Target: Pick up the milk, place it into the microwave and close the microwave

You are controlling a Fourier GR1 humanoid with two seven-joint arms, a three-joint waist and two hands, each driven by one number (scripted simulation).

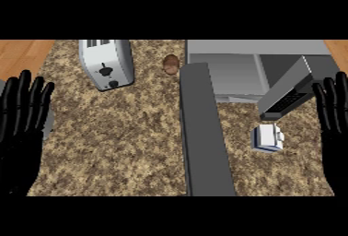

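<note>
Head view: a speckled brown granite counter (115, 133) with an open grey microwave (272, 50), a milk carton, and both hands resting at the edges.

Head view, in detail: the small white-and-blue milk carton (268, 138) stands on the counter in front of the microwave's open cavity, between the long dark grey microwave door (204, 133), swung out toward the viewer, and the black right hand (334, 115). A grey slanted panel with a dark keypad (289, 90) lies just above the carton. The black left hand (24, 110) shows at the left edge, fingers straight, upright and slightly spread, holding nothing; the right hand's fingers are likewise straight and upright. A silver two-slot toaster (105, 62) sits at upper left, with a small brown rounded object (171, 63) between it and the microwave.
</note>
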